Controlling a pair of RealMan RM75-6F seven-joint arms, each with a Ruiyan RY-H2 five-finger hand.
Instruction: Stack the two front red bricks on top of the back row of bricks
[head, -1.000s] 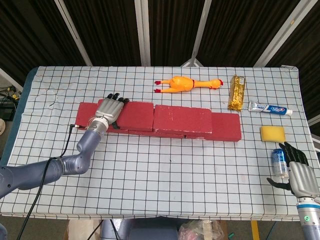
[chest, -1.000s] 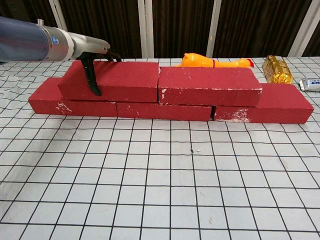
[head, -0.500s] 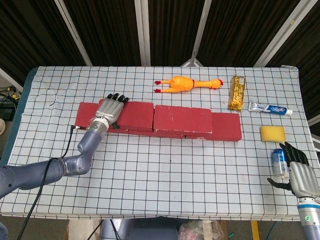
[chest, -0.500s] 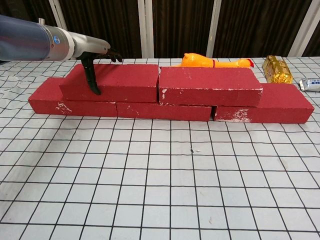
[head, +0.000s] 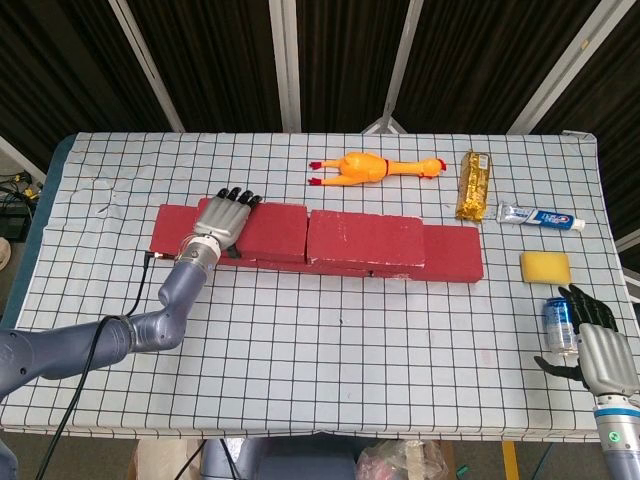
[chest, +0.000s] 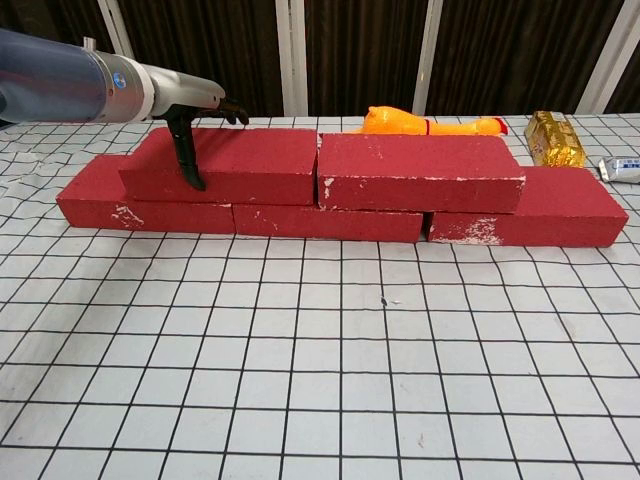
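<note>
Two upper red bricks (chest: 325, 168) top three lower bricks (chest: 330, 222); left hand (head: 221, 220) rests on one.

Open checkered table (head: 330, 370) before the brick wall (head: 320, 240); rubber chicken (head: 372, 167) close behind.

Left arm reaches forward across the table; left hand (head: 222, 222) lies flat, palm down, thumb hooked downward. Right hand (head: 598, 352) hovers above the table, fingers loosely curled.
</note>
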